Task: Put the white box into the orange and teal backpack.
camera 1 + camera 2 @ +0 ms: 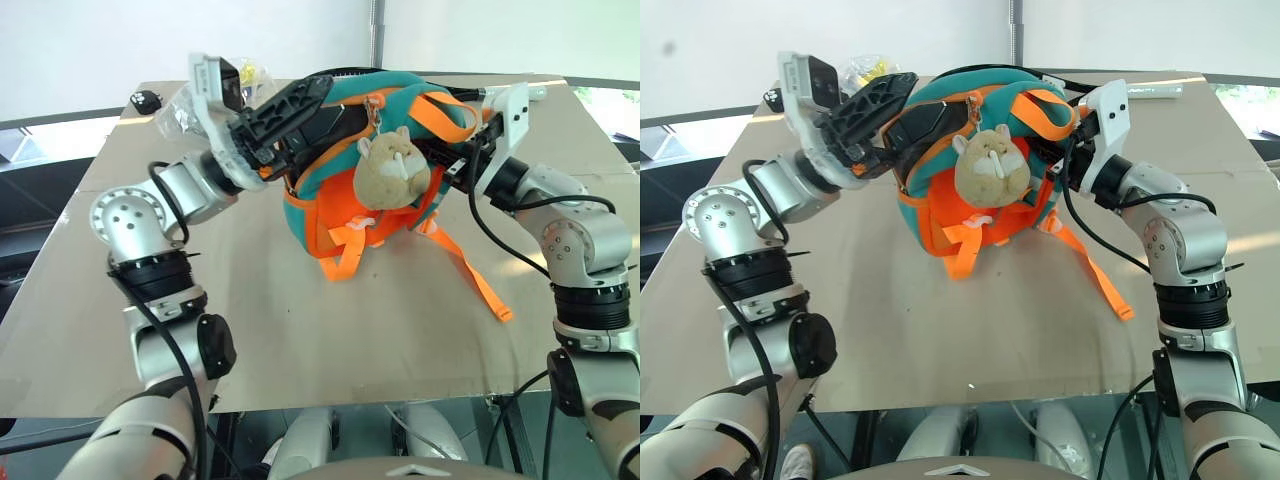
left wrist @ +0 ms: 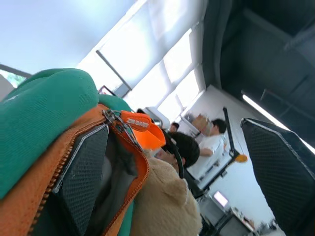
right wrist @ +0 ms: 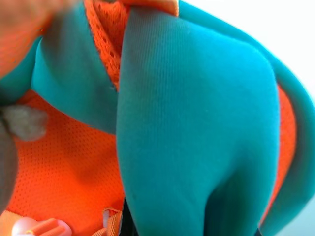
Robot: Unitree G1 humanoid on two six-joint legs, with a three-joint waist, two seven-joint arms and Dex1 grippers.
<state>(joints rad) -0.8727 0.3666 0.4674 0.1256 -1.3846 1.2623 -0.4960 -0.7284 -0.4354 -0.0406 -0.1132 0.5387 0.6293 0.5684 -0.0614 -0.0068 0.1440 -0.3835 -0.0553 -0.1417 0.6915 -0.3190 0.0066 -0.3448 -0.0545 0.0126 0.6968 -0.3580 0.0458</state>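
Observation:
The orange and teal backpack (image 1: 335,215) stands raised off the tan table (image 1: 300,330), held between my two grippers, with a tan plush toy (image 1: 392,165) hanging on its front. My left gripper (image 1: 318,108) is open at the bag's zipped mouth: one black finger (image 2: 81,172) sits inside the opening, the other (image 2: 283,172) outside it. On the bag's other side my right gripper (image 1: 450,152) is shut on the teal fabric (image 3: 197,137). A thin pale thing lies at the table's back right; I cannot tell whether it is the white box.
A clear plastic bag of items (image 1: 865,72) and a small black object (image 1: 146,100) lie at the back left. A black racket rim (image 1: 345,72) curves behind the backpack. An orange strap (image 1: 478,275) trails toward the front right.

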